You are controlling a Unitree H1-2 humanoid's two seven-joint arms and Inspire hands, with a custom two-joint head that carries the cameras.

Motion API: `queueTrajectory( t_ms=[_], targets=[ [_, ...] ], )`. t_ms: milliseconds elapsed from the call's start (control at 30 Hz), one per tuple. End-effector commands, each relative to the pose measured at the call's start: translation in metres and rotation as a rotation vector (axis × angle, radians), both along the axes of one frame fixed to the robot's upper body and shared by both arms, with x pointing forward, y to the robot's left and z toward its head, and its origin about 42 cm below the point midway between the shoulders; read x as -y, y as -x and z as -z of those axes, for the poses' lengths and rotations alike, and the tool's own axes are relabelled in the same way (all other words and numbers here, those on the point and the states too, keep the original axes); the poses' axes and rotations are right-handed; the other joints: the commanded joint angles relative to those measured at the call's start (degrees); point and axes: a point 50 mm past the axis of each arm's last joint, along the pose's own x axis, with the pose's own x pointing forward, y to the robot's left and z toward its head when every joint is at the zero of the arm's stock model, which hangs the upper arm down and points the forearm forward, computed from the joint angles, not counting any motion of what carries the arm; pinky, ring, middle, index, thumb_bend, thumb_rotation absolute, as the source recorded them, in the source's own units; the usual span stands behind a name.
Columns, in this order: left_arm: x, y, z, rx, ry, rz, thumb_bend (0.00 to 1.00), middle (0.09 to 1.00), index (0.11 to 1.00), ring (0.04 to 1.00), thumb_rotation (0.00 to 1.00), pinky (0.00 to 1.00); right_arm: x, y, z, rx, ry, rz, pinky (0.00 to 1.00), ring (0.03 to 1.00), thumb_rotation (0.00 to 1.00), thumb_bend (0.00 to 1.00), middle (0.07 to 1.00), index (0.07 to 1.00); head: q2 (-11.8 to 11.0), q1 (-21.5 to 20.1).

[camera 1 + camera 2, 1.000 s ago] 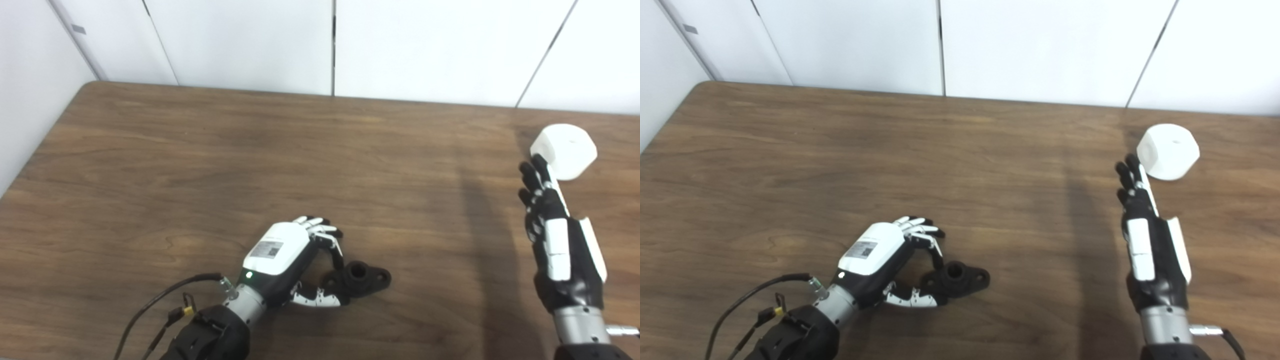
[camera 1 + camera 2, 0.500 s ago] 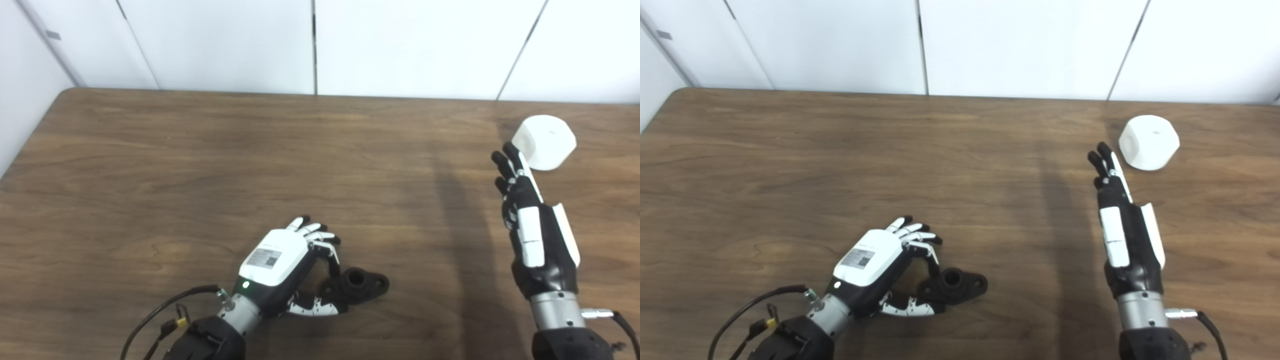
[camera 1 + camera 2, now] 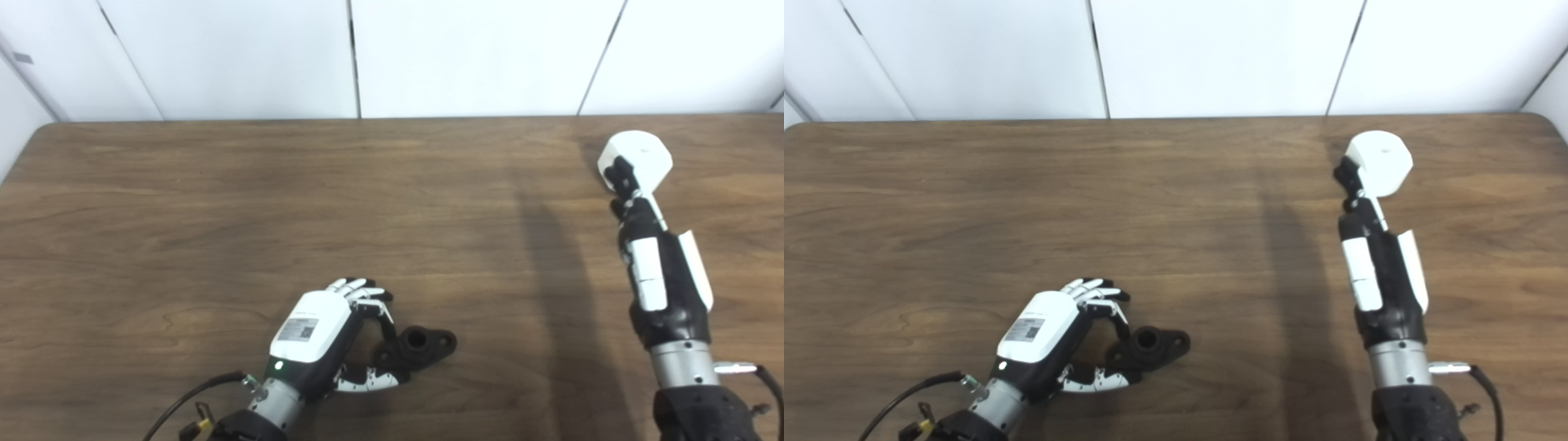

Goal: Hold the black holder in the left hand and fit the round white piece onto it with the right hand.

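Black holder (image 3: 416, 347) and round white piece (image 3: 640, 159): both on surface (image 3: 245, 202), unmated.
Your left hand (image 3: 324, 343) curls half-closed around the holder; your right hand (image 3: 649, 257) is open above the table, not yet at the piece. Lift and fit remain.

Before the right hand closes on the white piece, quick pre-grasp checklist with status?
1. Black holder pinched by left hand fingers: ok, though it sits on the table, not lifted.
2. Right hand fingers reach the round white piece: not ok, fingertips only overlap it in view, well above the table.
3. Right hand wrapped around the piece: not ok, fingers extended.
4. Thumb placement on the piece: not ok, hand not there yet.
5. Holder's bore facing up: ok.
6. Table between piece and holder unobstructed: ok.
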Motion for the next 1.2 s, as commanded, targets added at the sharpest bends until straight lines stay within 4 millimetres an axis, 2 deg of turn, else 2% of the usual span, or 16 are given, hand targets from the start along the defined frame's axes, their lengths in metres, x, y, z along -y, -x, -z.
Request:
queueTrajectory(
  t_ms=[0,100,233,300,533,767,933,1167],
  targets=[
    [-0.018,0.008,0.020,-0.089,-0.075,-0.059,0.52,0.787,0.489,0.881,0.05,0.90,0.008,0.029,0.001,-0.065,0.063,0.033,1.00,1.000,0.97,0.62,0.959,0.960,-0.71,-0.38],
    [-0.019,0.010,0.022,-0.087,-0.062,-0.061,0.52,0.781,0.488,0.872,0.05,0.88,0.012,0.027,-0.005,-0.085,0.154,0.071,1.00,0.987,0.92,0.58,0.957,0.962,-1.63,-0.93],
    [-0.019,0.011,0.023,-0.084,-0.061,-0.061,0.52,0.779,0.488,0.866,0.05,0.87,0.023,0.015,-0.017,-0.090,0.285,0.111,0.96,0.966,0.82,0.60,0.950,0.967,-2.11,-1.18],
    [-0.019,0.011,0.023,-0.086,-0.060,-0.063,0.52,0.780,0.488,0.866,0.05,0.87,0.030,0.009,-0.021,-0.098,0.322,0.131,0.95,0.952,0.68,0.60,0.945,0.963,-2.95,-1.33],
    [-0.023,0.014,0.029,-0.075,-0.055,-0.071,0.52,0.777,0.488,0.861,0.05,0.87,0.052,-0.016,-0.030,-0.115,0.468,0.166,1.00,1.000,0.48,0.69,0.972,0.959,-5.81,-3.12],
    [-0.027,0.015,0.037,-0.078,-0.057,-0.066,0.52,0.779,0.488,0.865,0.05,0.87,0.071,-0.052,-0.034,-0.129,0.610,0.209,1.00,1.000,0.39,0.80,0.961,0.940,-8.05,-7.97],
    [-0.033,0.015,0.042,-0.083,-0.060,-0.064,0.52,0.780,0.488,0.873,0.04,0.89,0.070,-0.074,-0.033,-0.141,0.638,0.221,0.95,1.000,0.41,0.75,0.981,0.933,-9.36,-11.18],
    [-0.035,0.018,0.047,-0.090,-0.057,-0.060,0.52,0.780,0.488,0.880,0.04,0.89,0.075,-0.099,-0.036,-0.151,0.663,0.238,0.94,1.000,0.38,0.71,0.995,0.932,-10.24,-12.22]
  ],
)
